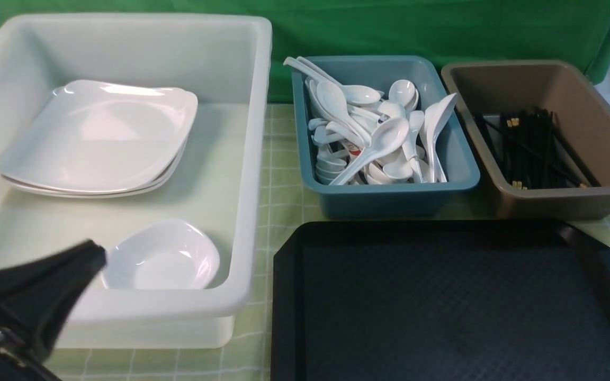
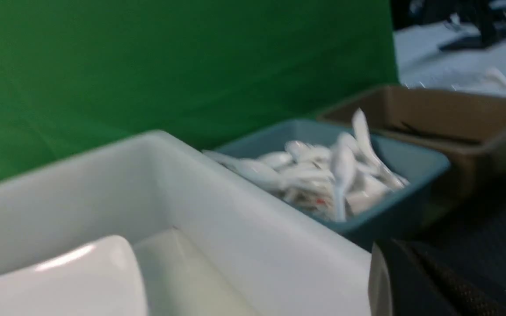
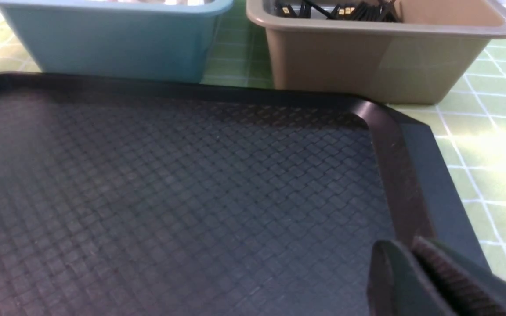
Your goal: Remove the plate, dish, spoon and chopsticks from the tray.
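The black tray (image 1: 442,307) sits on the worktop (image 1: 278,196) with nothing on it. The plate (image 1: 98,137) lies on a stack at the back of the big white tub (image 1: 254,159). The small dish (image 1: 164,256) sits in the tub's near corner. The spoons (image 1: 379,137) are piled in the blue bin (image 1: 389,198). The black chopsticks (image 1: 532,148) lie in the brown bin (image 1: 548,203). So I think the clearing job is done, or almost done.

The left gripper (image 1: 80,264) hangs just over the near edge of the tub, right beside the dish. I can't see anything in it, and its fingers are closed. The right gripper (image 3: 415,281) hangs over the near right part of the tray. Its fingers look closed together, with nothing between them.

The step now looks like pulling the left arm away from the tub. To do it well, it should go up first, so it does not bump the tub's edge or knock the dish. Then it can go back slowly to its own side. The right arm should stay above the tray and not press on it.
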